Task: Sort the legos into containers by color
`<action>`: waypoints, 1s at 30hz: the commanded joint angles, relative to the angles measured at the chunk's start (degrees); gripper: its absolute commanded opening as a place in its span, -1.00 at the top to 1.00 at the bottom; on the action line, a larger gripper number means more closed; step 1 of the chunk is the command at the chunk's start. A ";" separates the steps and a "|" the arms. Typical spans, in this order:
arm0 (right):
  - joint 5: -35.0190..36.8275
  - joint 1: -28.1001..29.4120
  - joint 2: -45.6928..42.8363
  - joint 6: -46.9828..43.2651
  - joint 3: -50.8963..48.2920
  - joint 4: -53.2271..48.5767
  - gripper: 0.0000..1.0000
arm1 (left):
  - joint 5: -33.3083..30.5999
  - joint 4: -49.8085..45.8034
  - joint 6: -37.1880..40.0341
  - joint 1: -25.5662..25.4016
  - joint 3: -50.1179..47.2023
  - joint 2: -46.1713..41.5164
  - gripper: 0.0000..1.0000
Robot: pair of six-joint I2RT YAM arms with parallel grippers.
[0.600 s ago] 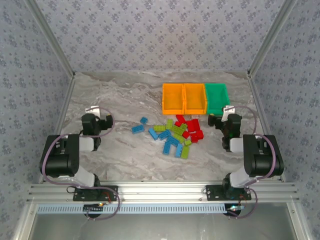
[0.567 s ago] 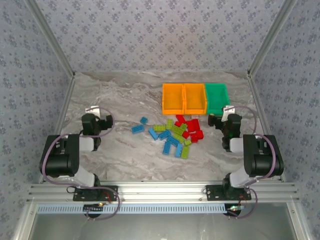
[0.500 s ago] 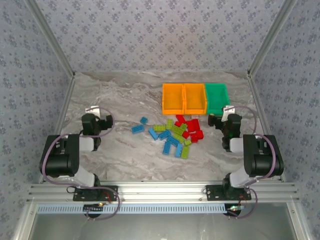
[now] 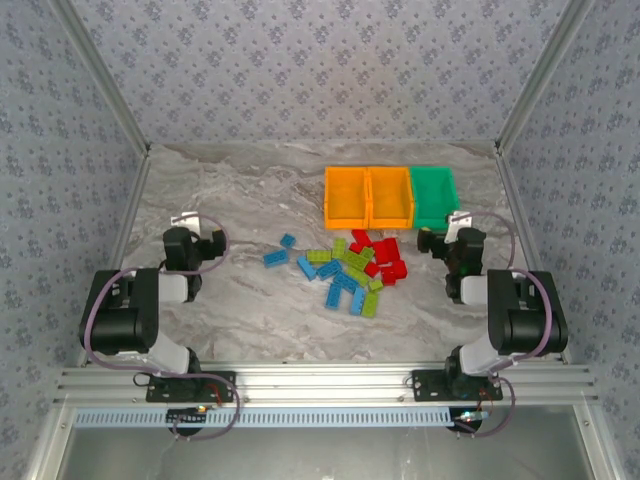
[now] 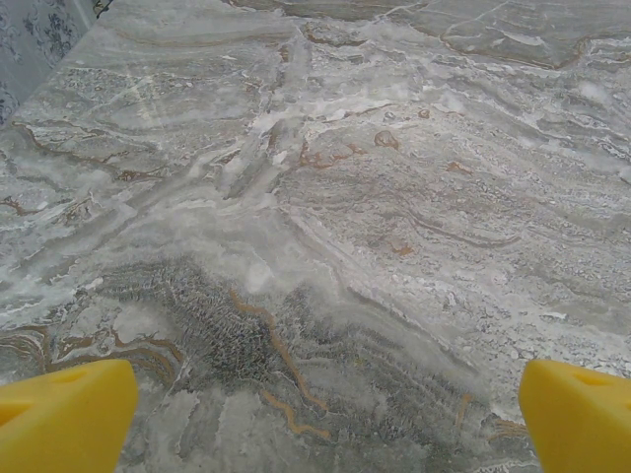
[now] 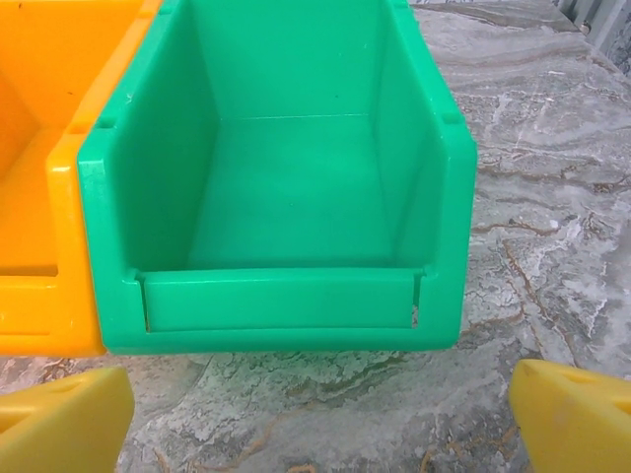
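Observation:
A loose pile of blue, lime green and red legos (image 4: 350, 268) lies on the marble table's middle. Behind it stand three bins in a row: two orange bins (image 4: 346, 196) (image 4: 390, 196) and a green bin (image 4: 434, 195). My left gripper (image 4: 193, 243) rests at the left, away from the pile, open over bare marble (image 5: 325, 414). My right gripper (image 4: 452, 243) rests at the right, just in front of the green bin (image 6: 286, 187), open with nothing between its yellow fingertips (image 6: 577, 419). The green bin is empty; an orange bin (image 6: 39, 197) adjoins it.
The marble table (image 4: 240, 200) has patterned walls on three sides and metal frame posts at the back corners. An aluminium rail (image 4: 320, 385) runs along the near edge by the arm bases. Bare marble lies left of the pile.

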 commanded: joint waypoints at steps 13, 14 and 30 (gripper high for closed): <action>-7.97 6.63 -32.39 31.79 22.17 -77.66 -0.90 | -1.63 -31.68 -1.35 -17.57 8.69 -30.53 -0.98; -7.93 7.99 -32.32 31.08 22.81 -81.06 -0.90 | 0.43 -35.04 -1.39 -21.40 10.44 -33.26 -0.98; -2.86 19.63 -16.84 31.96 17.74 -70.97 -0.81 | 24.29 -81.57 28.37 -51.37 31.06 -35.95 -0.99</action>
